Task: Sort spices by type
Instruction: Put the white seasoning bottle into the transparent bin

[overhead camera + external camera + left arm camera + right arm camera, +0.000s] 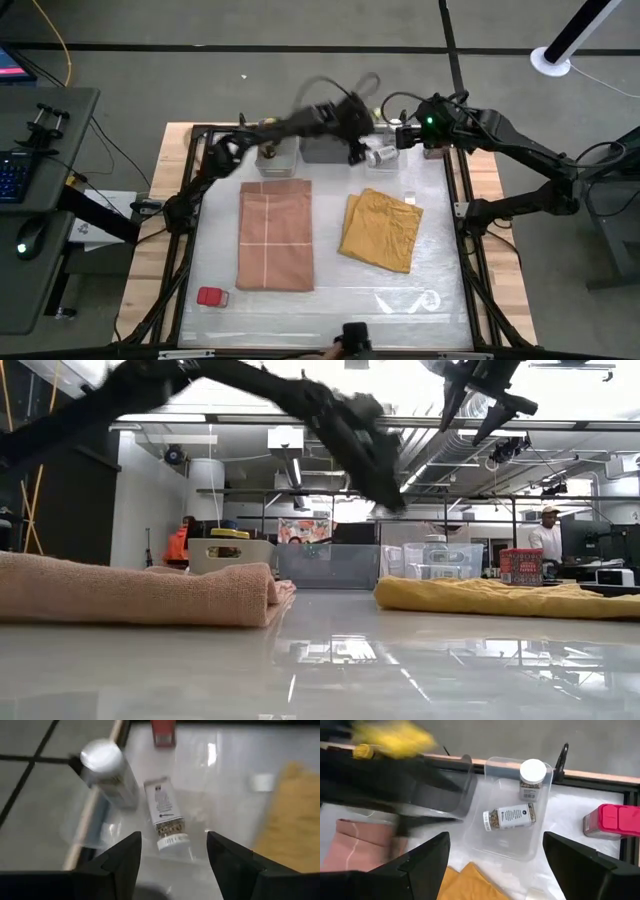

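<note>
Two clear white-topped shakers are in a clear bin (540, 840) at the table's far edge: one upright (532, 780), one on its side (510, 817). My left gripper (172, 852) is open above the lying shaker (164, 815), next to the upright one (107, 770), touching neither. My right gripper (495, 865) is open and hovers higher over the same bin. One red tin (615, 820) stands right of the bin. The other (212, 297) lies near the table's near left corner. A yellow lid (230, 533) shows in a beige bin (230, 555).
A grey bin (325, 148) stands between the beige and clear bins. A folded pink cloth (275, 235) and a mustard cloth (380, 230) lie mid-table. A small white piece (410, 198) sits by the mustard cloth. People stand in the room beyond.
</note>
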